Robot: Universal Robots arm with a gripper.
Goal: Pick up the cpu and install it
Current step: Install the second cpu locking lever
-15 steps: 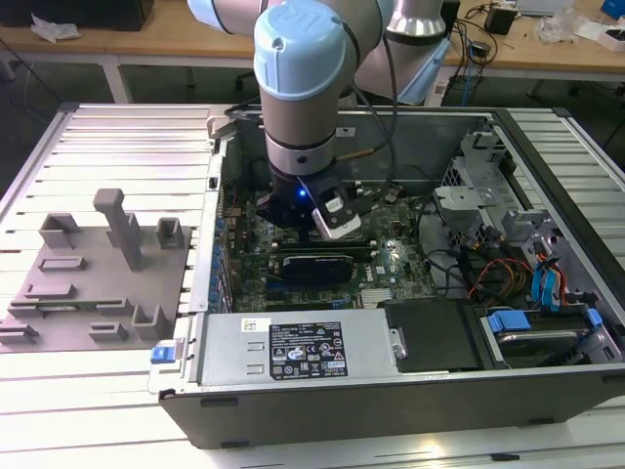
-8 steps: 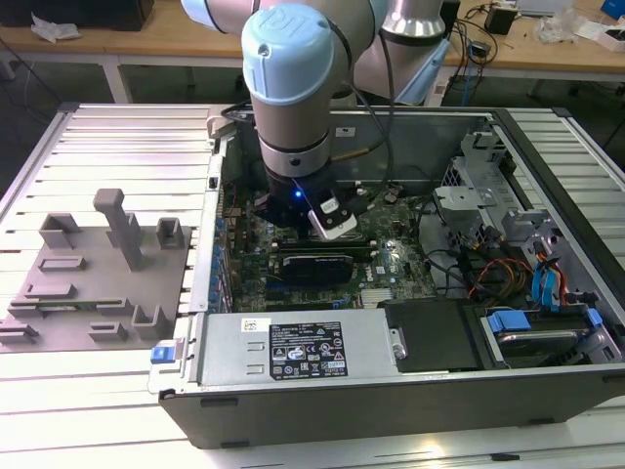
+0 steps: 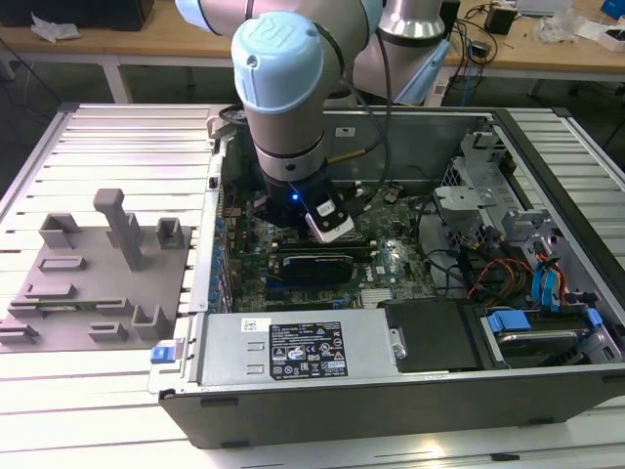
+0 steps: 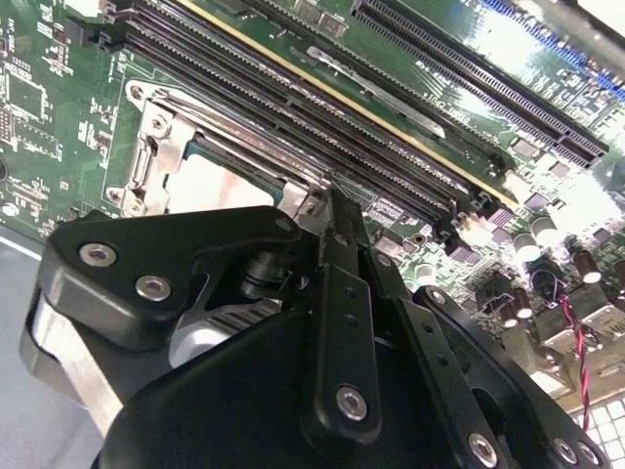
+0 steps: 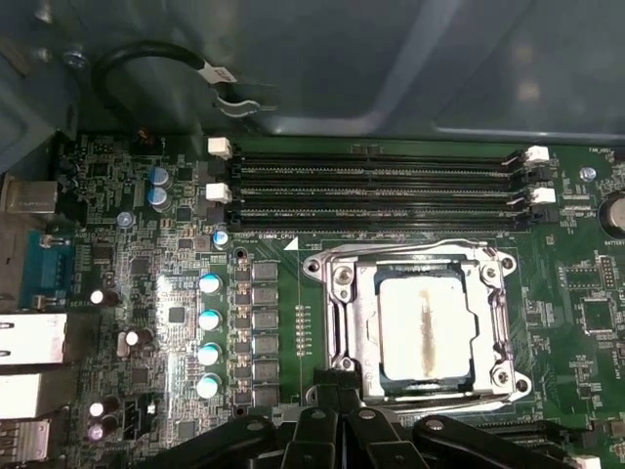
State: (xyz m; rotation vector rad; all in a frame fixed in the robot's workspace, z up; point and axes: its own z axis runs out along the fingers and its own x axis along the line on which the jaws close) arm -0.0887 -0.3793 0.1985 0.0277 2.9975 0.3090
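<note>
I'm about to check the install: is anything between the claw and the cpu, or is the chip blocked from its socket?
Nothing visible stands in the way. The cpu already lies inside the socket frame, its silver top bare in both wrist views. The claw hangs just beside the frame's edge, over the motherboard.

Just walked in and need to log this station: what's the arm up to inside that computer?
The robot arm is reaching down into an open computer case, with its gripper close over the motherboard. The cpu already lies in its socket, framed by the metal latch plate, just below the memory slots. The gripper sits right at the socket's edge and holds nothing that I can see. On the exterior view's left, a grey fixture rests on the table.
</note>
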